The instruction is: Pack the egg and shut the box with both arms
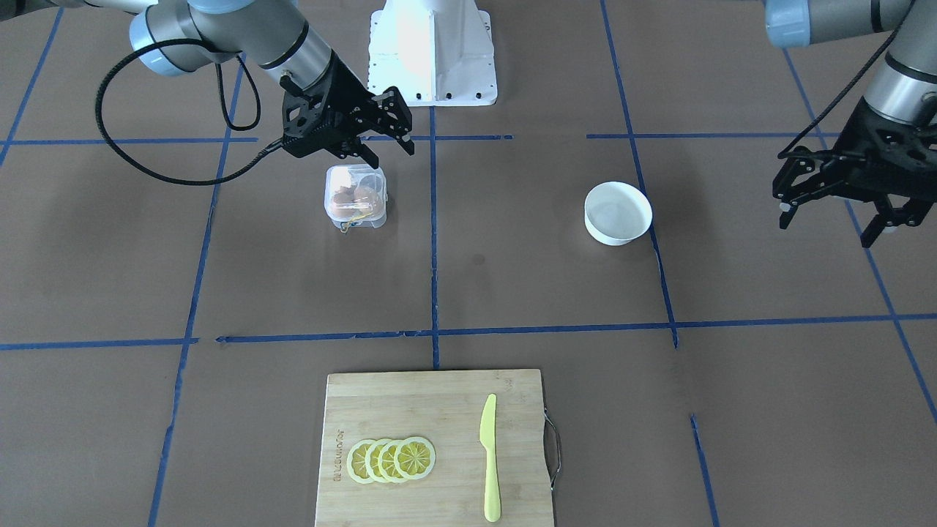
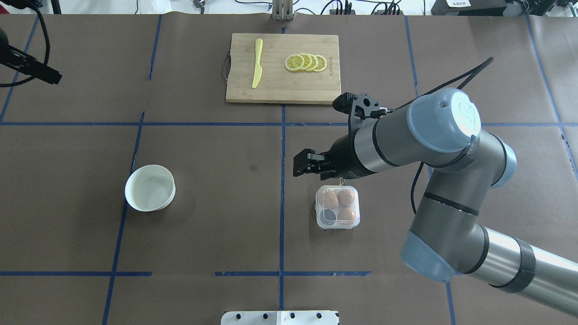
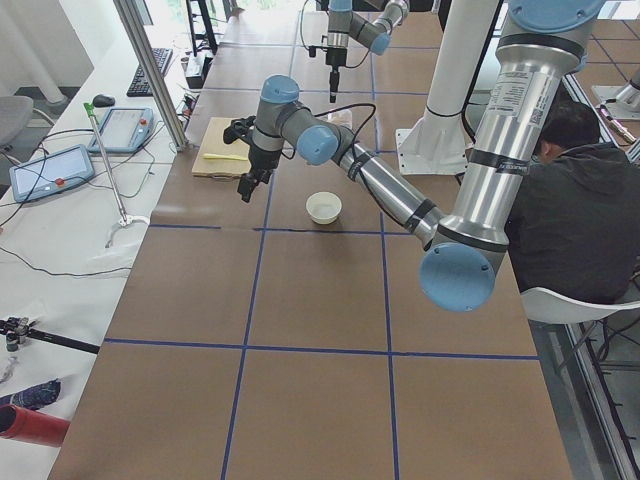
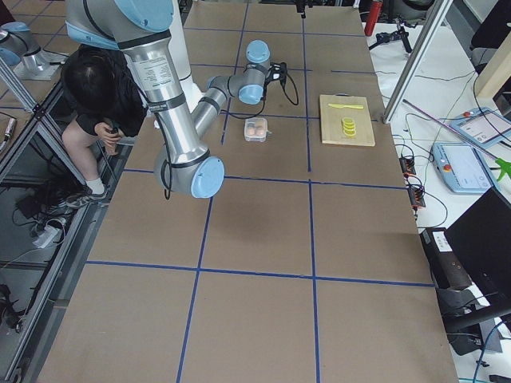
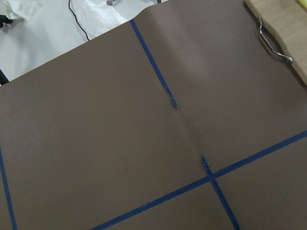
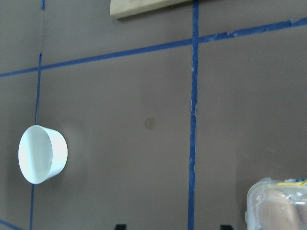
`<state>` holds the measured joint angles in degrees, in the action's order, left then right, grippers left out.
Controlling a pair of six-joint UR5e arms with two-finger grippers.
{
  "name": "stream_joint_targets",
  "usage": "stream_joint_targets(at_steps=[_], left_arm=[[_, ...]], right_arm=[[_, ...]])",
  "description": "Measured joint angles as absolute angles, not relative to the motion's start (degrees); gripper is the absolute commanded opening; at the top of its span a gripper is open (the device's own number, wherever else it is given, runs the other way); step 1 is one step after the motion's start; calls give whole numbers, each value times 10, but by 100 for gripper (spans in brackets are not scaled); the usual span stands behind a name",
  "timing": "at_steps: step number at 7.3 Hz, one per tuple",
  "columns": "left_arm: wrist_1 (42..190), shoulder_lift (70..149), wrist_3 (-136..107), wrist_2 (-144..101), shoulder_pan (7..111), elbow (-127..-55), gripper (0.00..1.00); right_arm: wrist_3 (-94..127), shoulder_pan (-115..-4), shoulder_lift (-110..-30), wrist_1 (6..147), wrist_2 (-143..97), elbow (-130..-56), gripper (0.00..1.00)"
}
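Note:
The clear box (image 2: 337,207) stands on the table right of the centre line and holds three orange-brown eggs (image 2: 346,197); one cup is empty. Its clear lid looks to be down over them, and the yellow string (image 1: 353,219) hangs at its front. The box also shows in the front view (image 1: 355,197) and at the corner of the right wrist view (image 6: 278,206). My right gripper (image 1: 388,150) is open and empty, hovering just beyond the box's far side (image 2: 303,164). My left gripper (image 1: 831,219) is open and empty, far off at the table's left side.
An empty white bowl (image 2: 150,187) sits left of centre. A wooden cutting board (image 2: 282,67) at the far edge carries a yellow knife (image 2: 257,63) and lemon slices (image 2: 306,62). The white robot base (image 1: 432,51) is at the near edge. An operator sits beside the table (image 3: 575,220).

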<state>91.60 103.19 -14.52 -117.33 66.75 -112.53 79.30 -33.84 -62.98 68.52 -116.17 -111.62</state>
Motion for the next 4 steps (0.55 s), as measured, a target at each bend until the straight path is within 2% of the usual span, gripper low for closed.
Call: stream_joint_targets(at_steps=[2,4], left_arm=[[917,1022,-67,-1202,727,-1079,100],[917,1020,24,-1228,792,-1020,100]], right_arm=[[746,-399,-625,797,-1175,-1155,100],[591,-488,-632,911,-1220,-1165,100]])
